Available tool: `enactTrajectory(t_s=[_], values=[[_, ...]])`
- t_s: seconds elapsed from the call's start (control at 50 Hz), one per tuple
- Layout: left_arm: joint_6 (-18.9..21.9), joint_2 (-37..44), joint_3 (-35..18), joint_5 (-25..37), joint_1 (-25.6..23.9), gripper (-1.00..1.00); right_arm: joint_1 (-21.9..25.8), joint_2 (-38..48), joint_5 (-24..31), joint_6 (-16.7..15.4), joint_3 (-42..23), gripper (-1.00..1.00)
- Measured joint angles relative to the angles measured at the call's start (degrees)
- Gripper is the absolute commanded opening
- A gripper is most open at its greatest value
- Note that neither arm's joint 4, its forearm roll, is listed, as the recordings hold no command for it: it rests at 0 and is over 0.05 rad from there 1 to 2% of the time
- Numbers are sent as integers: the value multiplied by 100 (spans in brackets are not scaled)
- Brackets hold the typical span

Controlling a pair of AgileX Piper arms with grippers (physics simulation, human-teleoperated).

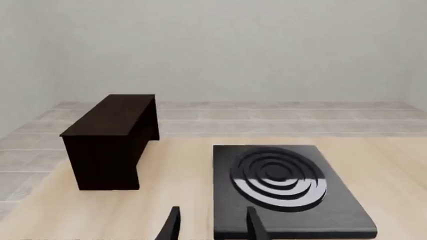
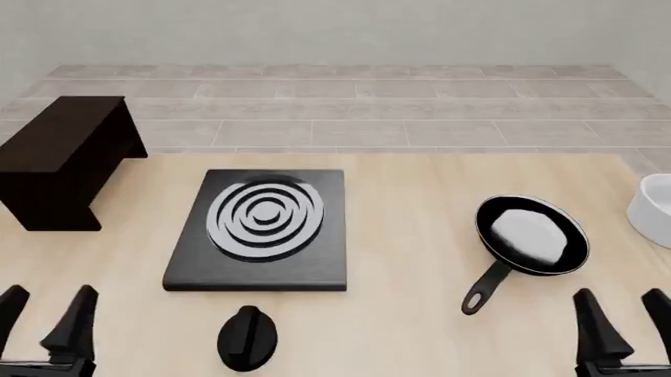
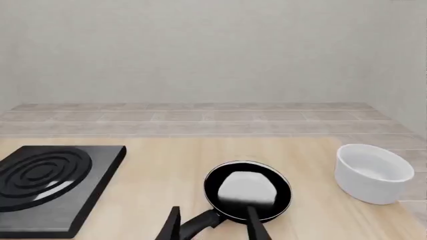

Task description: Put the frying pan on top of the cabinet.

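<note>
Front view, read left to right. Dark brown, near-black boxy wooden cabinet [image 2: 65, 157] stood at the bench's far left edge, about 10 o'clock from the bench centre; its flat top was bare. Left gripper [image 2: 44, 322] sat low at 8 o'clock, jaws parted with bench showing between them, holding nothing. Flat black square stove plate with silver concentric rings [image 2: 262, 228] lay left of centre, well apart from the cabinet. A small black teardrop-shaped knob [image 2: 247, 338] lay on the pale wooden bench [image 2: 409, 275] just nearer than the plate, at 6 o'clock.

Small round glossy black frying pan with a pale grey-white inside [image 2: 530, 236] rested flat on the bench at 3 o'clock, short handle pointing back toward 5 o'clock and the eyelet end nearest the arms. Right gripper [image 2: 618, 322] sat low at 4 o'clock, near the pan but not touching it; jaws parted, empty. A white round bowl [image 2: 655, 208] was cut off by the right edge, just beside the pan.

Right wrist view agreed: pan and handle directly ahead of the open jaws.

Judgement: task not begun. Pan ungrasped and far across the bench from the cabinet. Left to do: grasp, lift, carry across (a handover may be needed), set on cabinet top.
</note>
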Motion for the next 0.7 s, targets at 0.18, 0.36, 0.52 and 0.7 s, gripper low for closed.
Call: enactTrajectory(t_s=[0.18,0.36,0.52,0.7], values=[[-16,22,43,-16,127,100,-2,-4,-2,-37,-1,100],[-67,177,-34,-111,118,100,3,-4,-5,-74,-1,100],[-39,651,-516,-244,-210,100,9,-7,2,-97,-2,100],[-11,1638,-1420,-430,-915,100,14,-8,8,-116,-7,100]])
